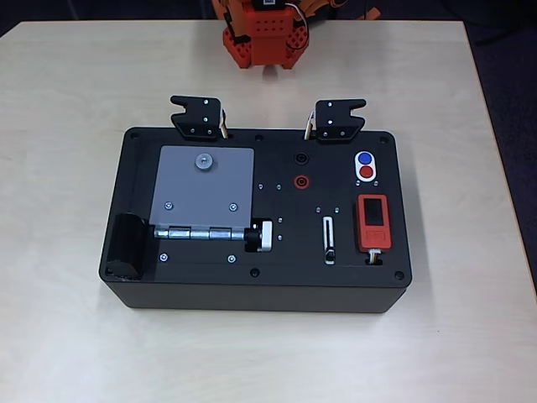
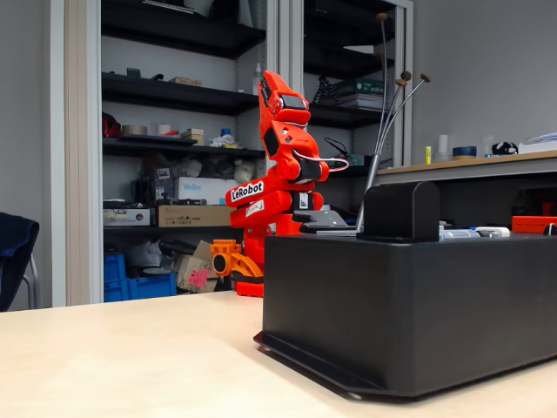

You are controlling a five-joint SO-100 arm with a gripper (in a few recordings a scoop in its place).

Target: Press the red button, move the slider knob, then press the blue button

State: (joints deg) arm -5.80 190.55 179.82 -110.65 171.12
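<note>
- table [image 1: 75, 353]: pale wood top carrying the whole set-up; the orange arm [image 2: 277, 187] stands folded at its far edge, base [image 1: 264, 38] behind the box in the overhead view.
- black box [image 1: 256, 277]: a big rigid case, by its look heavy enough to stay put under a press; its buttons lie well apart from the fingers, forward of the arm's base.
- grey hinged door [image 1: 205, 189]: flat on the box top, further from the fingers than the clips at the back edge.
- gripper [image 2: 280, 91]: raised high over the arm's base in the fixed view, pointing up and away from the box; the fingers are together.
- slider knob [image 1: 331, 253]: small black tab near the near end of its white slot; likely stiff and sliding on one line only, best nudged from its side with one fingertip.
- red button [image 1: 366, 172] and blue button [image 1: 364, 157]: a touching pair on a white plate, blue nearer the arm; hard, small caps, so a straight-down tip press probably suits, with care not to catch the neighbour.
</note>
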